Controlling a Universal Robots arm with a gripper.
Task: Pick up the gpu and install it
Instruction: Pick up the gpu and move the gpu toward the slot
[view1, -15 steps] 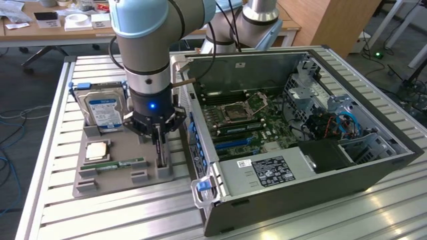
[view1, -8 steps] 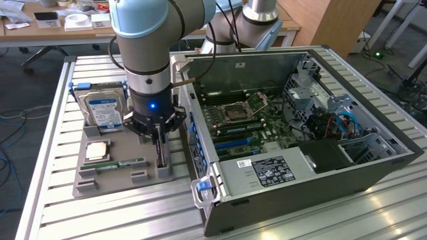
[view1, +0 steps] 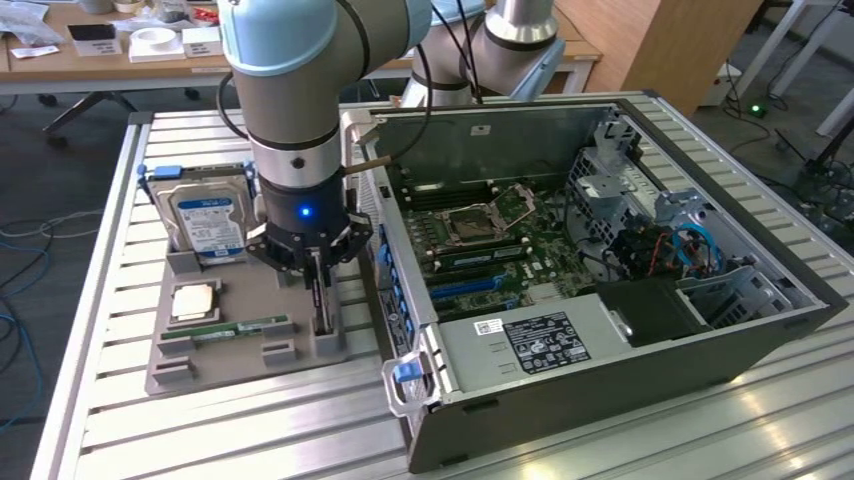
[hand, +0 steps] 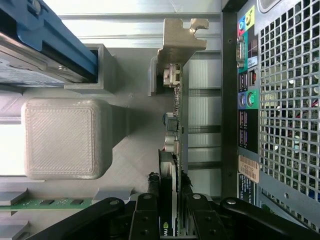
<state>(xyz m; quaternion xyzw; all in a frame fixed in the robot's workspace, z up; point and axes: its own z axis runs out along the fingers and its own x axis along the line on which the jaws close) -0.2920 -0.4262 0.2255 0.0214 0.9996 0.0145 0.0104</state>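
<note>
gpu (hand: 174, 125) is stood on edge in the grey tray (view1: 247, 360), just beside the pc case (view1: 601, 400). its upper edge is pinched by the claw (hand: 170, 210). judged light, stiff, fragile; edge grip preferred, components avoided.

A: Where is the gripper (view1: 315, 268) found?
B: It is pointed straight down onto the top edge of the gpu (view1: 322, 305), which is stood on edge in the grey holder (view1: 227, 365), just beside the open computer case (view1: 641, 360).
A: What else is kept in the holder?
B: A blue-labelled hard drive (view1: 207, 222) is stood upright at its far end, and a green RAM stick (view1: 227, 330) is stood on its long edge.
</note>
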